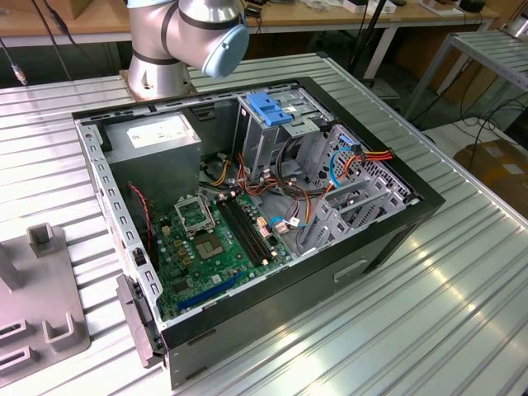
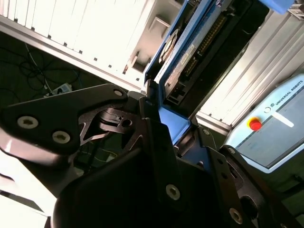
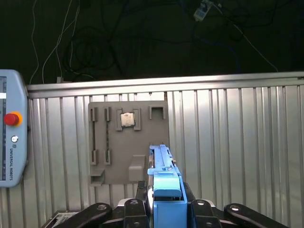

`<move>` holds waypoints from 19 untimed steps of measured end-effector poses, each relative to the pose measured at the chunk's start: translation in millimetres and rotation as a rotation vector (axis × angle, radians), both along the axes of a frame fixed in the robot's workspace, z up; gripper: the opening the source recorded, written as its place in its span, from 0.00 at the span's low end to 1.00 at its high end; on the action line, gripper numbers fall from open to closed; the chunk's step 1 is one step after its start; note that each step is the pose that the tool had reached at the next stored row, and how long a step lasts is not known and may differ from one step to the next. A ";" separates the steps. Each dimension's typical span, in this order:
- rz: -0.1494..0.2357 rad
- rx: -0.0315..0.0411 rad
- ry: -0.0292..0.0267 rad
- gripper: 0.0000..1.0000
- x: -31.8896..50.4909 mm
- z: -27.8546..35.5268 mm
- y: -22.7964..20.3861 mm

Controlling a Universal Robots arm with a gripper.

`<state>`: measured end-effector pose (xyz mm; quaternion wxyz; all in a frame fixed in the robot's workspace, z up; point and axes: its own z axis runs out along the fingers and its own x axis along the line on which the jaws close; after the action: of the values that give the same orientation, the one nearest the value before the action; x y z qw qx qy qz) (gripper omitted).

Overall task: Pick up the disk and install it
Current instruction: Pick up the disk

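Exterior view first: a ribbed aluminium table (image 1: 462, 313) carries an open black desktop computer case (image 1: 272, 326) at the frame's centre, with a bare metal drive cage (image 1: 256, 140) at the case's upper middle. A grey moulded fixture plate (image 1: 41, 322) lies at the lower left. In both wrist views the disk (image 2: 190, 52), a flat dark grey metal hard drive framed by blue plastic rails, sits outside the case, reaching from the black gripper (image 2: 173, 126) toward the fixture plate. Whether its far end is clear of the plate I cannot tell. The black fingers (image 2: 153, 126) are clenched on one blue end tab. I judge the disk stiff, fairly heavy for its size, smooth-faced and sensitive to knocks. The rails are the sound place to hold, though thin plastic may flex. Connector edge and label face are best left untouched.
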<state>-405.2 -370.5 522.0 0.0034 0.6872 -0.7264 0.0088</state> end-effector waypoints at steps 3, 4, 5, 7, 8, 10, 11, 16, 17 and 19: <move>0.000 0.0000 0.0001 0.37 4.3 0.0 -0.4; 0.000 0.0000 0.0001 0.37 5.9 0.1 -0.5; 0.000 0.0000 0.0000 0.37 7.4 0.0 -0.7; 0.000 0.0000 0.0000 0.37 10.6 0.0 -0.9; 0.000 0.0000 0.0000 0.37 13.3 0.0 -1.1; 0.000 0.0000 0.0001 0.37 16.6 0.0 -1.3; 0.000 0.0000 0.0000 0.37 18.5 0.0 -1.4; 0.000 0.0000 0.0000 0.37 28.6 0.0 -2.0; 0.000 0.0000 0.0000 0.37 29.9 0.0 -2.1; 0.000 0.0000 0.0001 0.37 33.0 0.0 -2.3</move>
<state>-372.2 -372.8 522.0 0.0034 0.6872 -0.7264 0.0088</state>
